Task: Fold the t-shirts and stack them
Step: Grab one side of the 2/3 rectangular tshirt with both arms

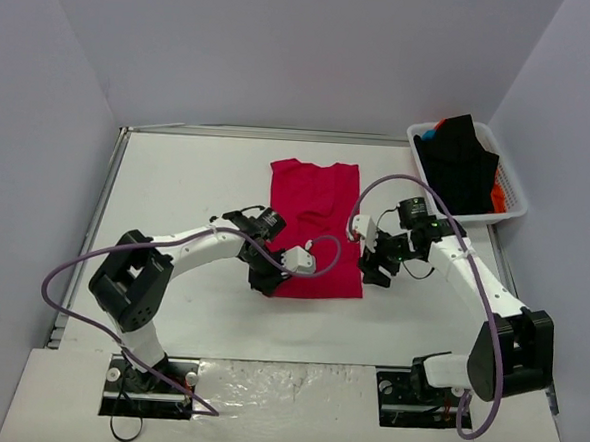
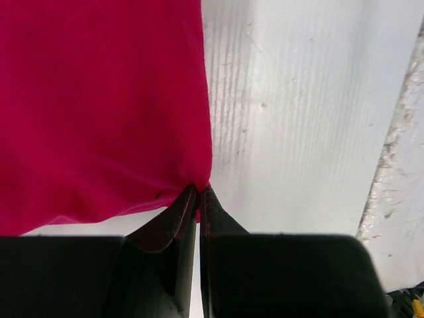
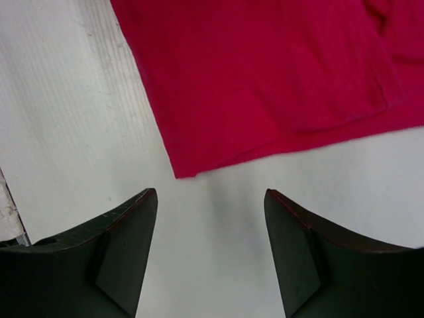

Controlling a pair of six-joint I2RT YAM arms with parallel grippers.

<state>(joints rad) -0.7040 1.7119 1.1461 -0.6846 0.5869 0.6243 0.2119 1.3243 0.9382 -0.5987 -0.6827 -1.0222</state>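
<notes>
so far only the crimson t-shirt [image 1: 315,227] lies out, seemingly narrowed lengthwise. left gripper [image 2: 199,192] clamps its near corner; right gripper [image 3: 211,193] hangs open, the other corner just ahead. black and orange shirts [image 1: 459,161] wait in the white basket [image 1: 514,189] beyond, none stacked.

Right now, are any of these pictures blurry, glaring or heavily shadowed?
Top external view: soft, even light, only faint shadows. Left wrist view: the left gripper looms dark and soft against the crimson-red cloth t-shirt. Right wrist view: a pale shadow on the white table between the fingers of the right gripper.
</notes>
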